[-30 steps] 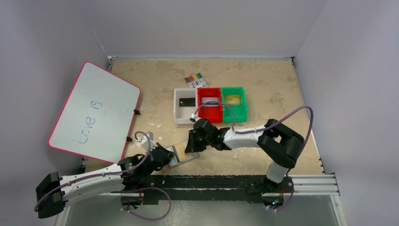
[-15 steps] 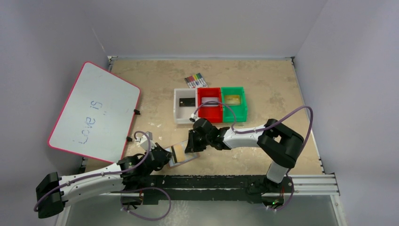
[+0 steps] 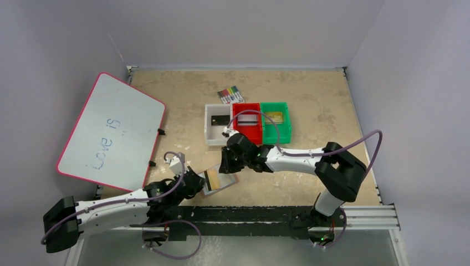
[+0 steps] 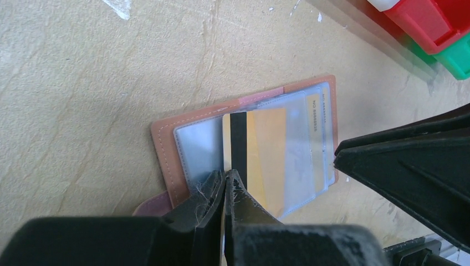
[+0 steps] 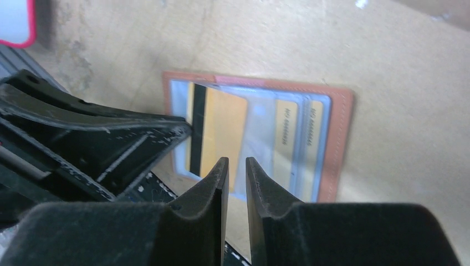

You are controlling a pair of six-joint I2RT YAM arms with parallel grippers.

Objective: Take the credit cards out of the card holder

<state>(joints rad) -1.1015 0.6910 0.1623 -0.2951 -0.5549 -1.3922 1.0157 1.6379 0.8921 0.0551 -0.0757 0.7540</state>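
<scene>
The card holder is laid open on the desk, with a gold card showing a dark stripe on its left half. The left pincer is placed at the holder's left edge, against that card. The right pincer is held just behind the holder. Further behind, a white bin, a red bin and a green bin are set in a row, with a black card, a silver card and a yellowish card inside them.

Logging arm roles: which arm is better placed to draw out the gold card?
Left. The left gripper is shut on the gold card; the right gripper hovers above the card holder, empty.
</scene>
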